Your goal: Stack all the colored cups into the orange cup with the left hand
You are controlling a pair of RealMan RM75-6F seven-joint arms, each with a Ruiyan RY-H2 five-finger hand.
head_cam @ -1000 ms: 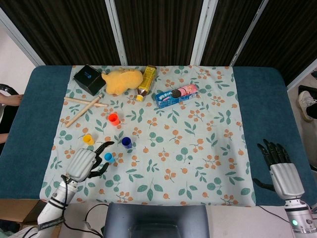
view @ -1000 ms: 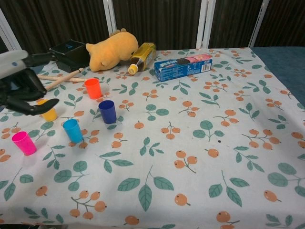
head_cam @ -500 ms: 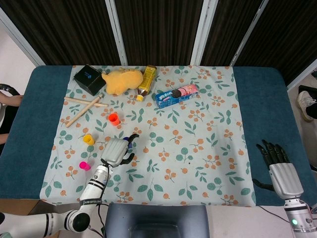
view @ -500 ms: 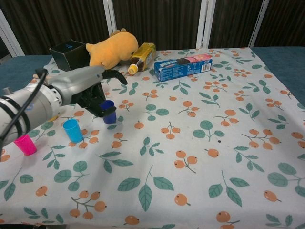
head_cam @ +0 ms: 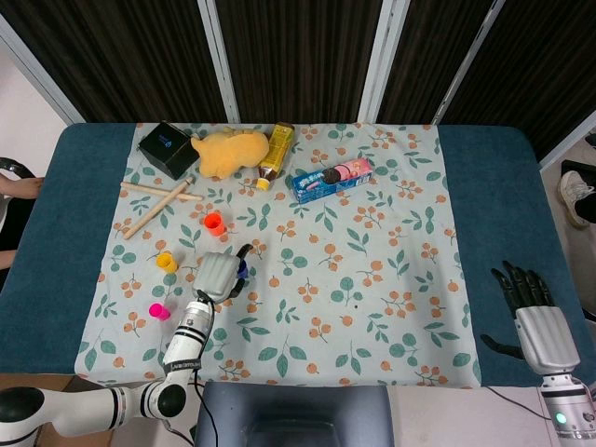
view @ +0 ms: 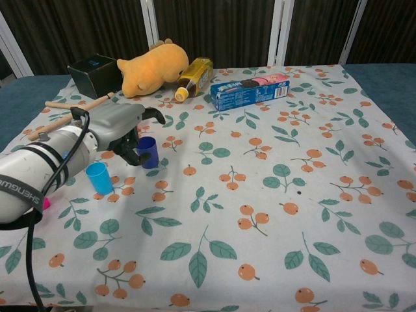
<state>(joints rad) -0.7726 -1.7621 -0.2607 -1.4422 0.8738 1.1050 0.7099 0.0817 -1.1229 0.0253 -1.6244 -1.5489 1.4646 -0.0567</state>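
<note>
The surface point(head_cam: 494, 214) is blue and has a cloth point(head_cam: 372, 307) on it with leaves and little oranges. The left hand point(head_cam: 216, 276) is over the cloth, left of its middle. Its fingers point(view: 153, 113) curl around the dark blue cup point(view: 147, 152), with the thumb low on the cup's left side. The cup stands upright on the cloth. You cannot tell if the hand is squeezing it tight. The right hand point(head_cam: 538, 326) is by the near right corner of the surface, off the cloth. Its fingers are straight and a bit apart, and it holds nothing.

A yellow plush toy point(head_cam: 229, 151) lies at the far edge of the cloth. A black box point(head_cam: 169, 149) sits to its left, in the far left corner. A bottle point(head_cam: 275, 155) lies on its side just right of the toy. A blue cookie box point(head_cam: 332, 179) lies to the right of the bottle. Wooden sticks point(head_cam: 158, 200) lie crossed near the left edge.

The orange cup point(head_cam: 214, 223) stands just beyond the left hand. The light blue cup point(view: 99, 178) stands just beside the arm, closer to the near edge. The yellow cup point(head_cam: 167, 263) is to the left of the hand. The pink cup point(head_cam: 159, 311) is closest to the near left corner.
</note>
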